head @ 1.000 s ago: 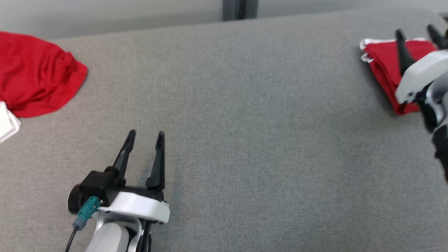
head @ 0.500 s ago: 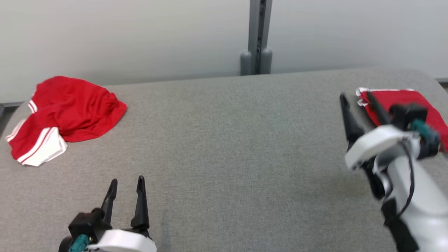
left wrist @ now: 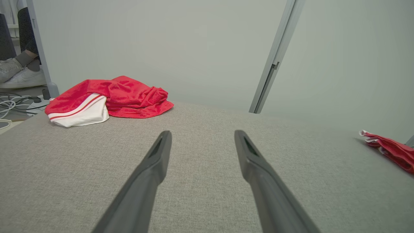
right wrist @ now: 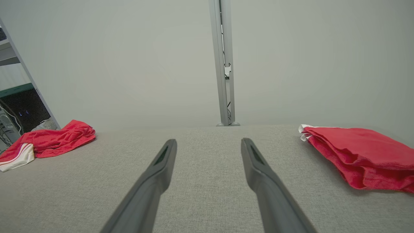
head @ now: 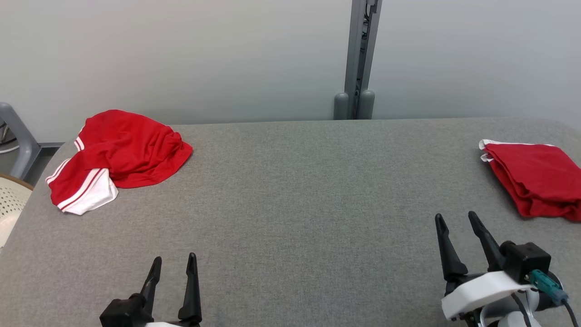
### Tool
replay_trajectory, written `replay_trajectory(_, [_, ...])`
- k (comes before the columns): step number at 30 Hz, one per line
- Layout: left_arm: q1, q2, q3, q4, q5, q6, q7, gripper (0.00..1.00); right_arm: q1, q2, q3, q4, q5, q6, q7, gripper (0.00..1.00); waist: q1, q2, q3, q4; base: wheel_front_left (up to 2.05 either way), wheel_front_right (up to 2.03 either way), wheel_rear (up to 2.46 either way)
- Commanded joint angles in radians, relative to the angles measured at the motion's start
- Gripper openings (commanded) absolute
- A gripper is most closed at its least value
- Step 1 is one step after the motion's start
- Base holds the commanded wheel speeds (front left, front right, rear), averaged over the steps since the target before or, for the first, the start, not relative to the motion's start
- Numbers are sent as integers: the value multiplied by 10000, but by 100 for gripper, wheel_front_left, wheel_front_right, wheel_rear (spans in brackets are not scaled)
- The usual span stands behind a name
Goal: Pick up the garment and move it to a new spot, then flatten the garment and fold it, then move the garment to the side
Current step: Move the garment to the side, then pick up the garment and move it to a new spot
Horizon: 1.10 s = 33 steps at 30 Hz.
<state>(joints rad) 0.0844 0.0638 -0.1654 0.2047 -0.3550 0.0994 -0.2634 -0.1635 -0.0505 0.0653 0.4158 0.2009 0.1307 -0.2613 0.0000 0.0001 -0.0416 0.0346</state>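
grey cloth table (head: 290,204), pale wall (head: 181,54); left gripper (head: 174,257), right gripper (head: 455,215) spread; chair (head: 11,200), perhaps.

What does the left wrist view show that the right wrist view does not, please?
Left wrist view, not the right: a person's pale shoe at the far left, plus the open left gripper. Right wrist view, not the left: dark shelving at the far left and the open right gripper. Both: the grey table, the crumpled red-and-white garment on its left side, the folded red garment on its right side, the grey post and the pale wall.
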Motion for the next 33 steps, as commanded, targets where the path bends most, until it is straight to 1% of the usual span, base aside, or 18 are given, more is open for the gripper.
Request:
replay_trajectory(1, [107, 44, 2, -52, 105, 33, -15, 100, 376, -20, 30, -395, 185, 1, 37, 100, 0, -1, -41, 89, 0, 0, 0])
replay_trajectory(7, [111, 20, -7, 14, 175, 84, -14, 100, 1097, -25, 218, -1306, 469, 1, 413, 100, 0, -1, -62, 142, 0, 0, 0])
replay_trajectory(11, [17, 23, -45, 139, 169, 100, -16, 100, 1268, -24, 253, -1578, 578, 1, 532, 100, 0, -1, -67, 139, 0, 0, 0])
replay_trajectory(17, [-74, 35, -99, 204, 168, 96, -14, 100, 1349, -24, 198, -1729, 332, 1, 601, 100, 0, -1, -74, 144, 0, 0, 0])
replay_trajectory(33, [-114, 66, -141, 170, 120, 114, -15, 100, 1418, -22, 120, -1812, 217, 1, 720, 100, 0, -1, -68, 216, 0, 0, 0])
